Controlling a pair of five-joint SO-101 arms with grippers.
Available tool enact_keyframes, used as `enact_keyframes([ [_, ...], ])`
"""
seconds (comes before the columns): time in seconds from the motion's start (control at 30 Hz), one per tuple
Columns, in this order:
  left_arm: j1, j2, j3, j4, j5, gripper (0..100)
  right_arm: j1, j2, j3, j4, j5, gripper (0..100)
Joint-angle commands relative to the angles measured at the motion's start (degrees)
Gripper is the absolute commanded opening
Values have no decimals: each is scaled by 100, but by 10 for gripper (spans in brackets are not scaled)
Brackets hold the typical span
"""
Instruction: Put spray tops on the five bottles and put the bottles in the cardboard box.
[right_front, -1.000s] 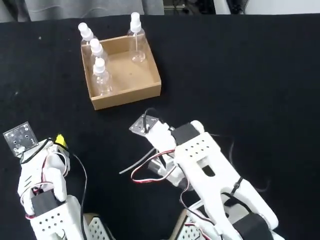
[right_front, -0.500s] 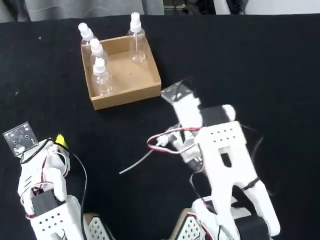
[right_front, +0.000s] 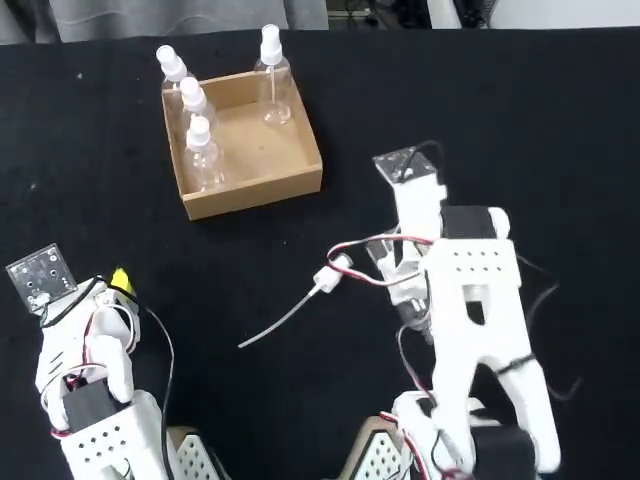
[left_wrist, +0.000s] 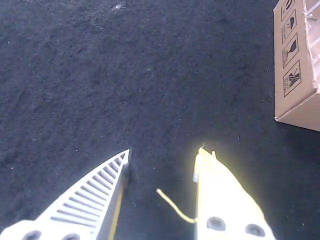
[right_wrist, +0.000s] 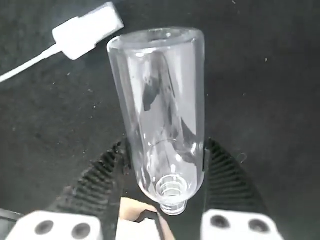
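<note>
Cardboard box — partly cut off

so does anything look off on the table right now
Yes: one spray top lies loose on its side on the black cloth, its thin tube trailing, fitted to no bottle. The bottle in the right gripper has a bare, open neck, and that neck points back into the gripper.

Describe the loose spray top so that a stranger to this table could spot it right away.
Start at the cardboard box on the black table and come toward the arms: the spray top lies flat there, beside the right arm. Unlike the tops on the four bottles in the box, it is on no bottle and trails a long thin tube.
</note>
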Motion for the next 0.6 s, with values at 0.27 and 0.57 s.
enact_keyframes([
  [0.27, -75, -44, -22, 26, 0, 195, 466, 813, -497, -598, -1424, 149],
  [0.57, -75, -44, -22, 26, 0, 195, 457, 848, -822, -651, -4009, 149],
])
